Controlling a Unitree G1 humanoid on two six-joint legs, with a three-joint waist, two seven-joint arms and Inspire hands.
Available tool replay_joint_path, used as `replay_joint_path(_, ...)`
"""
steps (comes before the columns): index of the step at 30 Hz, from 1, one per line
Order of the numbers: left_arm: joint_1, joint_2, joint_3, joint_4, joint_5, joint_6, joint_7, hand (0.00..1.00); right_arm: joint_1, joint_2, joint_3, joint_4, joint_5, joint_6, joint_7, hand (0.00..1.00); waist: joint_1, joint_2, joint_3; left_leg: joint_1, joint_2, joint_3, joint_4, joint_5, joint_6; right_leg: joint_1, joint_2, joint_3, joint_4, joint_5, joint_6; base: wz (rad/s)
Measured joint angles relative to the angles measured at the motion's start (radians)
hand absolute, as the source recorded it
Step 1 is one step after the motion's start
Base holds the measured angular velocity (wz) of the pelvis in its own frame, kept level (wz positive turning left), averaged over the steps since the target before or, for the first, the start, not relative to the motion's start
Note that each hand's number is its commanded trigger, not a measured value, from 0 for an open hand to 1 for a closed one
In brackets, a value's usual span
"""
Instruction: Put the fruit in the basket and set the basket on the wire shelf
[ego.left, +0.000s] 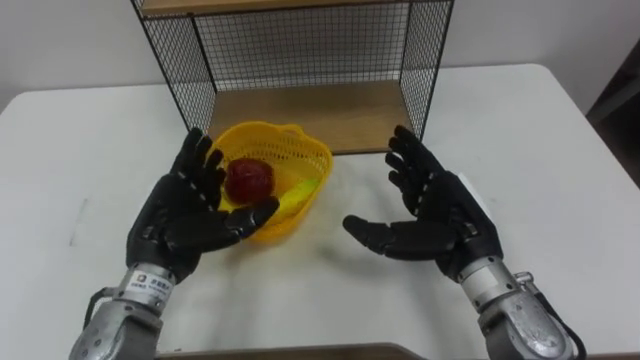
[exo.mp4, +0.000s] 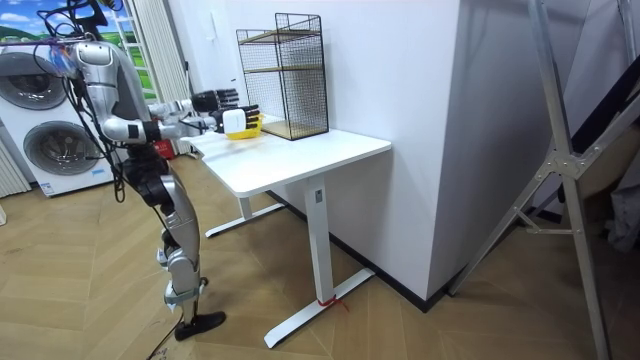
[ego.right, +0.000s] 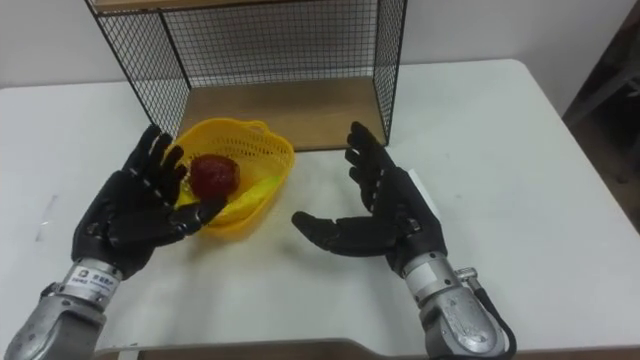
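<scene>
Head camera: both hands spread wide, palms inward, the left hand (ego.left: 185, 215) against one side of the yellow basket (ego.left: 305, 160), the right hand (ego.left: 440, 215) apart on the other. A red fruit (ego.left: 249, 179) lies in the basket, just before the open front of the wire shelf (ego.left: 300, 45). Room view: the robot stands at the end of the table (exo.mp4: 300, 160), arms outstretched.

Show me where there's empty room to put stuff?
The table is bare right of the wire shelf and left of the left hand. The shelf's bottom board is free too. Crowded: the yellow basket between that hand and the right hand.
</scene>
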Motion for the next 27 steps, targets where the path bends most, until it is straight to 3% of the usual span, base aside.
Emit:
replay_joint_path(6,0.0,-0.001,0.065,-0.126,0.0,-0.014,0.017,0.0,0.0,0.001,-0.01,0.005,0.016,-0.002,0.005,0.0,0.005,0.004,-0.0039,0.002,0.0,0.0,-0.003,0.0,0.0,0.001,0.0,-0.001,0.001,0.0,0.0,0.0)
replay_joint_path(13,0.0,-0.001,0.085,-0.203,-0.002,-0.021,0.043,0.0,0.0,0.001,-0.009,0.004,0.016,-0.004,0.026,0.0,0.007,0.008,-0.0059,0.0,0.0,-0.005,-0.002,0.0,0.0,0.003,0.0,-0.008,0.002,0.0,0.0,0.02)
replay_joint_path(21,0.0,-0.002,0.119,-0.236,-0.001,-0.049,0.066,0.0,0.0,0.0,-0.009,0.004,0.015,-0.007,0.028,0.0,0.005,0.015,-0.0026,0.005,0.001,-0.004,-0.009,0.0,0.0,0.009,0.0,-0.01,0.0,0.0,0.0,0.0)
replay_joint_path(27,0.002,-0.002,0.119,-0.226,0.0,-0.049,0.067,0.0,0.0,0.0,-0.009,0.004,0.015,-0.009,0.029,0.0,0.007,0.019,0.0,0.02,0.0,-0.004,-0.011,0.0,0.0,0.019,-0.001,-0.011,-0.001,0.0,0.0,0.0)
